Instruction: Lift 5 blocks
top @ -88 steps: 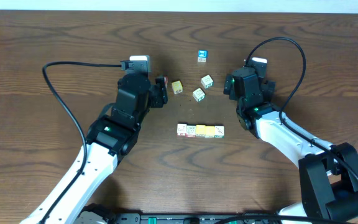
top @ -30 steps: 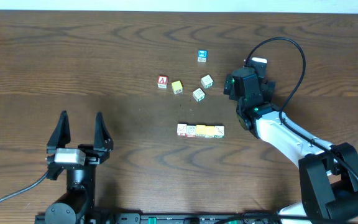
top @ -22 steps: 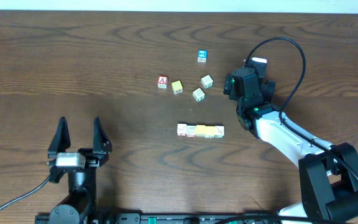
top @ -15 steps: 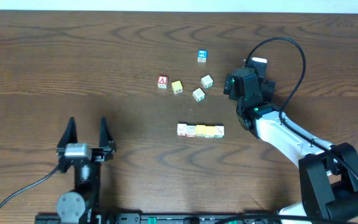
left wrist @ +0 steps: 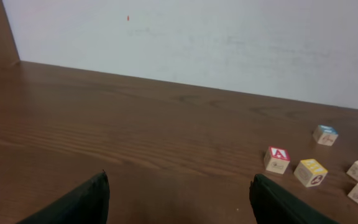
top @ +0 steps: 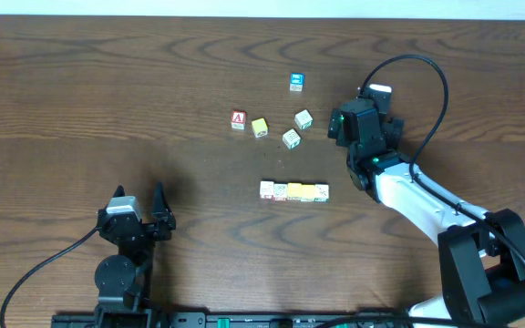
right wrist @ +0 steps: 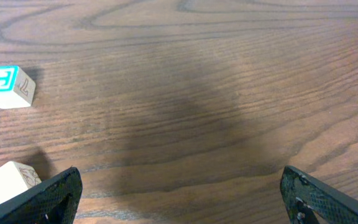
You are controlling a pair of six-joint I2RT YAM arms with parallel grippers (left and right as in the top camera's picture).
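Observation:
The blocks [top: 294, 191] lie in a tight row on the table's middle, two yellow-faced ones among whitish ones; neither wrist view shows the row. My left gripper [top: 139, 202] [left wrist: 179, 208] is far to the row's left near the front edge, open, with only bare wood between its fingers. To the row's upper right is my right gripper [top: 340, 126] [right wrist: 182, 202], also open and empty over bare wood.
Loose cubes lie behind the row: a red "A" cube [top: 238, 119] [left wrist: 277, 159], a yellow cube [top: 260, 127] [left wrist: 311, 172], two whitish cubes [top: 291, 138] [top: 303, 118] and a blue-faced cube [top: 296, 82] [right wrist: 5, 87]. The right arm's cable loops at the back right.
The left arm has drawn away from the red "A" cube to the front left and folded down. The right arm and all cubes have stayed put.

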